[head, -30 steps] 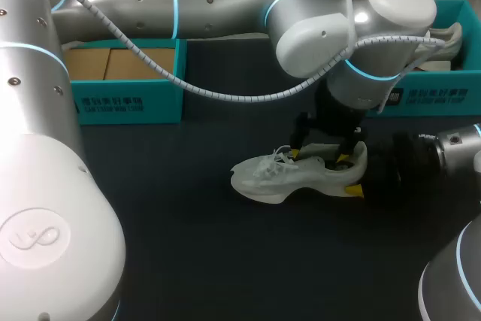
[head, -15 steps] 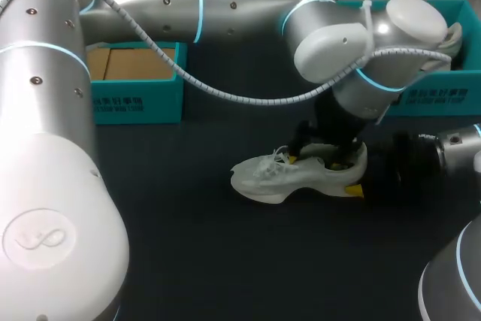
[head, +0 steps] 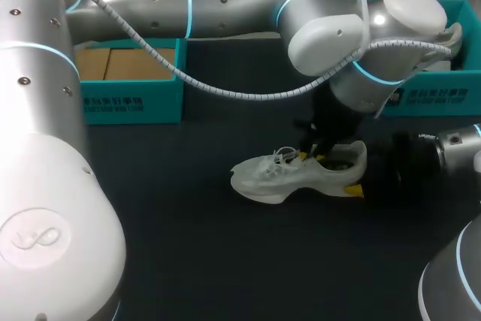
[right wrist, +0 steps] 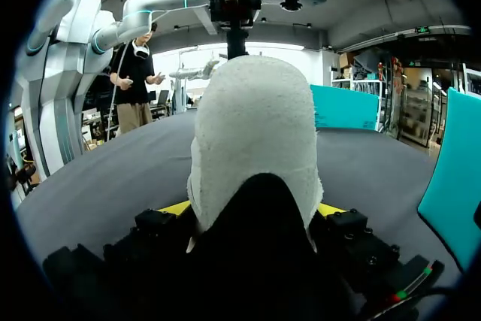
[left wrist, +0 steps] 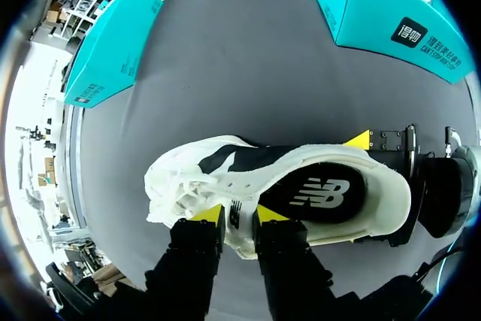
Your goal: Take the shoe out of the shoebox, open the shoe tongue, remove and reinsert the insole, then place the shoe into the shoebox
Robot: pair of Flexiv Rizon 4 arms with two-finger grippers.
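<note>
A white shoe (head: 270, 178) lies on the dark table, toe to the left and heel to the right. My left gripper (head: 317, 157) comes down on it from above. In the left wrist view this gripper (left wrist: 239, 214) is closing on the shoe's (left wrist: 376, 186) tongue, just behind the laces. The black insole (left wrist: 316, 193) shows inside the opening. My right gripper (head: 358, 180) is at the heel. In the right wrist view the heel (right wrist: 252, 125) stands between its fingers, and the gripper (right wrist: 254, 208) is shut on it from both sides.
A teal shoebox (head: 128, 80) with a brown cardboard bottom stands at the back left. A second teal box (head: 443, 88) stands at the back right, close behind my left wrist. The left forearm spans the back of the table.
The left gripper's fingers are closing on the shoe's tongue, having stood wide apart before. The shoe and the right gripper have stayed in place.
</note>
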